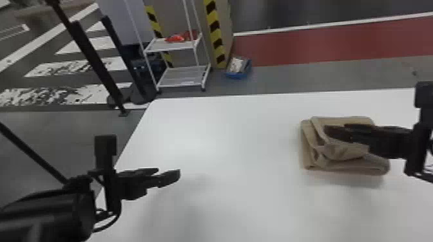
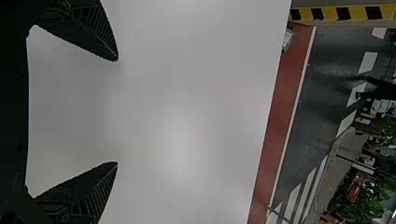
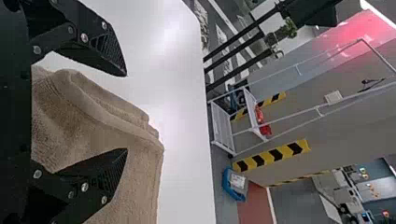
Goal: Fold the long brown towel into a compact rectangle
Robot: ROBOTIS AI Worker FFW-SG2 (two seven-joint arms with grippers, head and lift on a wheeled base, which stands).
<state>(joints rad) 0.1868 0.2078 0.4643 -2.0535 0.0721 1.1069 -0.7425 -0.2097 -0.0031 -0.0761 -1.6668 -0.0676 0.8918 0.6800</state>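
"What have you got down there?"

"A broad white table (image 1: 225,138), and on its right-hand side the towel (image 1: 348,164), folded into a thick, roughly square bundle. My right gripper (image 3: 125,112) is over it with its fingers wide apart, clamped on nothing. The left gripper (image 2: 116,111) is well apart from the cloth, also spread wide and empty, above bare tabletop."

"Nearly finished, then?"

"I'd judge so, bar some tidying. The top flap (image 1: 344,152) is bunched and lumpy."

"What could spoil it?"

"The whole bundle could skid if I push sideways, since I've nothing bracing it from the left. Or the flap could be dragged open, if a finger catches in its loose creases as I pull away. Pressing on the lump might just set a crooked fold."

"And what can't you make out?"

"My right arm (image 1: 422,132) is cut off by the head view's right edge. Part of the towel is behind the gripper in both the head and right wrist views, so I can't check every corner. Smallest thing, but it matters: I can't tell whether the fingertips touch the cloth."
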